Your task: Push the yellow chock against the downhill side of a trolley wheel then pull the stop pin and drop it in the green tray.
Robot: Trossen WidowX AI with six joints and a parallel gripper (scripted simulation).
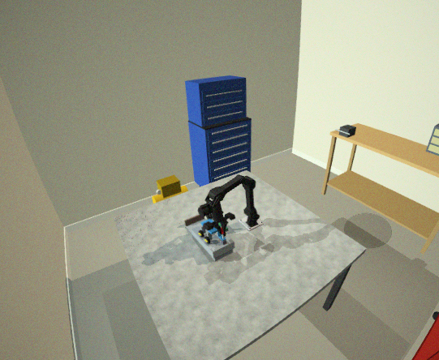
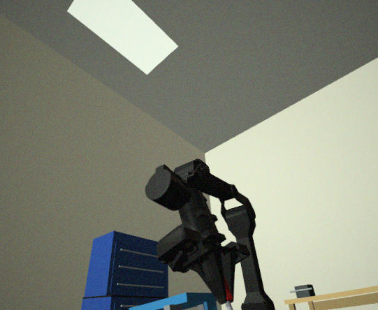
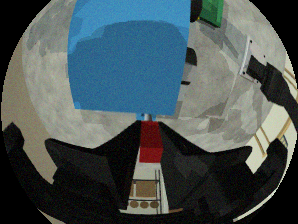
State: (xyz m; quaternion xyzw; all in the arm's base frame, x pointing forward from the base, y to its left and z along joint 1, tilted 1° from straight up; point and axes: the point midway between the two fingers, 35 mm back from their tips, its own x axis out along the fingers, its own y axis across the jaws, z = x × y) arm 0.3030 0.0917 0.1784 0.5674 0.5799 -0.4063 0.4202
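Observation:
My gripper (image 1: 223,233) (image 2: 228,297) (image 3: 148,125) is shut on the red head of the stop pin (image 1: 222,229) (image 2: 228,290) (image 3: 151,142), at one end of the trolley. A short grey length of the pin's shaft shows beyond the fingertips; its far end is hidden. The trolley (image 2: 177,301) (image 3: 127,70) has a blue deck, and its yellow-hubbed wheels show in the top view. It stands on the grey ramp (image 1: 222,253). The green tray (image 3: 213,12) is partly in view at the top of the wrist view. I cannot make out the yellow chock.
A brown board (image 1: 194,220) stands at the ramp's far end. The arm's base plate (image 1: 251,224) (image 3: 245,59) is on the table beside the ramp. The blue deck lies close to the fingertips and fills much of the wrist view.

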